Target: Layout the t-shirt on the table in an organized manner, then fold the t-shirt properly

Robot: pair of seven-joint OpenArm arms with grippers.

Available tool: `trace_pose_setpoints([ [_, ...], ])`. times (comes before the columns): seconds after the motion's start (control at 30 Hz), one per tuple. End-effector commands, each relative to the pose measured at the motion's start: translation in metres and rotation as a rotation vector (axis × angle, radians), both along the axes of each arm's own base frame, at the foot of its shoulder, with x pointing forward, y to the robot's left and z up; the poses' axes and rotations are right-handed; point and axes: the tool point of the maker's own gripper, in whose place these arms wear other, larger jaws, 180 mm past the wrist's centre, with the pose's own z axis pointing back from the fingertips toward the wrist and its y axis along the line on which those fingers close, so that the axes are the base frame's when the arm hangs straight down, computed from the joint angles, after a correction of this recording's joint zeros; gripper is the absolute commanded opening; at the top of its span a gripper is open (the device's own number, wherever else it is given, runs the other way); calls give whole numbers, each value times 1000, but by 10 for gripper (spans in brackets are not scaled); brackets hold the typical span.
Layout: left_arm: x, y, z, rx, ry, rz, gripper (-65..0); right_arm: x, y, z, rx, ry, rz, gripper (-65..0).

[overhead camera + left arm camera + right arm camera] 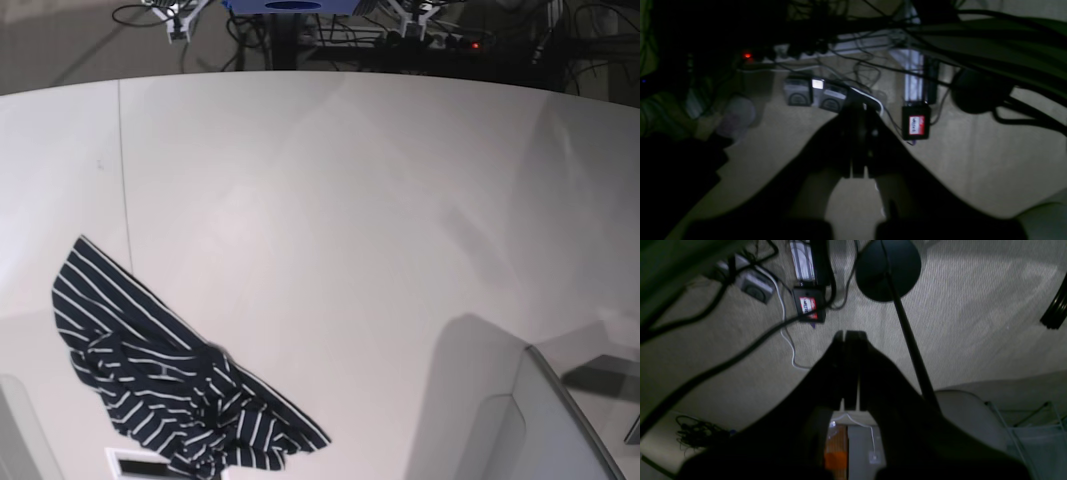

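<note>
While t-shirt (170, 385) hugs table (350, 200) edge, crumpled

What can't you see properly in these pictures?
- t-shirt: base view, bunched up, so sleeves and neck are hidden in its folds; the bottom edge cuts off its lower part.
- left gripper: left wrist view, dark and blurred against the floor.
- right gripper: right wrist view, a black silhouette; no surface detail.
- Both arms: mostly out of the base view.
</note>
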Motion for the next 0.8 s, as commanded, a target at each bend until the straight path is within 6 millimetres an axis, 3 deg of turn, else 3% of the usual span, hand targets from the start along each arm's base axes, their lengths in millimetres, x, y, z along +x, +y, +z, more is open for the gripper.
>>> trace_pose_setpoints([
  [0.0,-9,7,1,11,14,2,-650,-3,-1,0,-3,4,0,-650],
  [0.2,-10,8,1,14,19,-4,-650,-9,-1,1,-2,7,-4,-650],
  [0.37,-24,10,0,18,53,-8,-650,-10,-3,4,-6,-48,-4,-650],
  [0.67,-46,38,9,57,54,-33,-650,-17,-10,28,-23,-86,1,-650],
  [0.77,-54,38,13,56,51,-39,-650,-20,-10,36,-27,-60,1,-650],
])
